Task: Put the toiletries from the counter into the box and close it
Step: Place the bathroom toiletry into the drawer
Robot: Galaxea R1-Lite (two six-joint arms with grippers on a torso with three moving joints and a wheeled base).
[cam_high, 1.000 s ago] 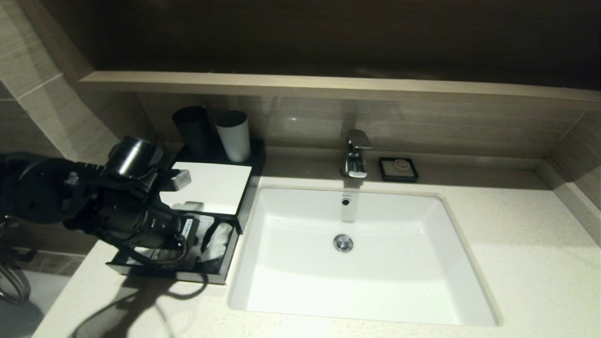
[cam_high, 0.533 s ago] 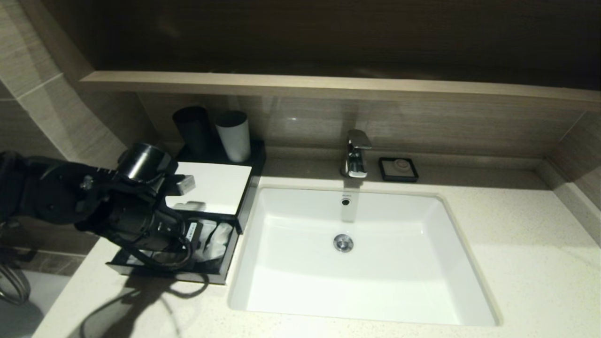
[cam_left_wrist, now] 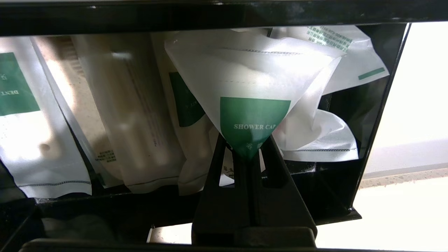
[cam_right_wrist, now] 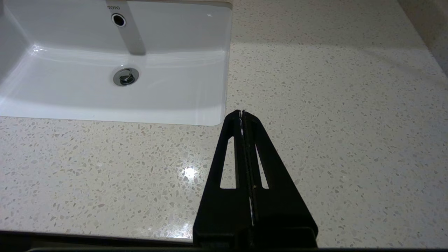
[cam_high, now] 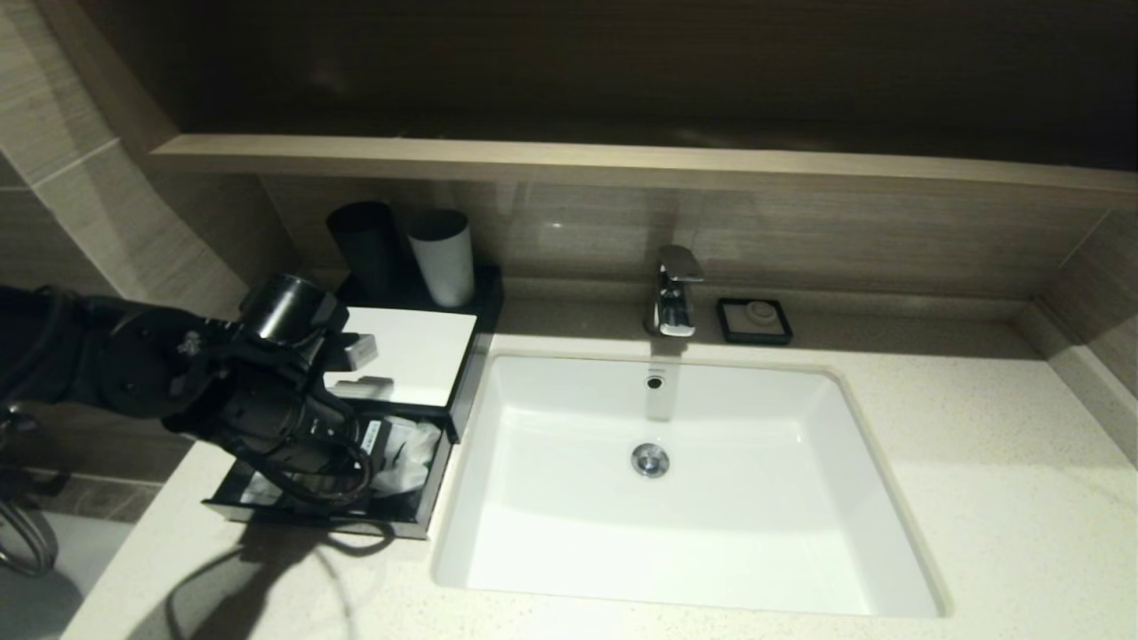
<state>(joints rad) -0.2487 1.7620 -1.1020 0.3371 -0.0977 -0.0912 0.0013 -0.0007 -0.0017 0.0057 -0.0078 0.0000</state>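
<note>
Left gripper [cam_left_wrist: 247,154] pinching shower cap sachet [cam_left_wrist: 250,101] over the drawer [cam_high: 418,511]; other sachets inside. Release, opening left.

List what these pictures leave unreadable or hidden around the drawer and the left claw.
- Head view: the drawer contents are mostly hidden by the left arm; the left claw itself is covered there.
- Left wrist view: the shower cap sachet blocks the packets behind it; the box top is cut off by the edge.
- Sachet small print: too small.
</note>
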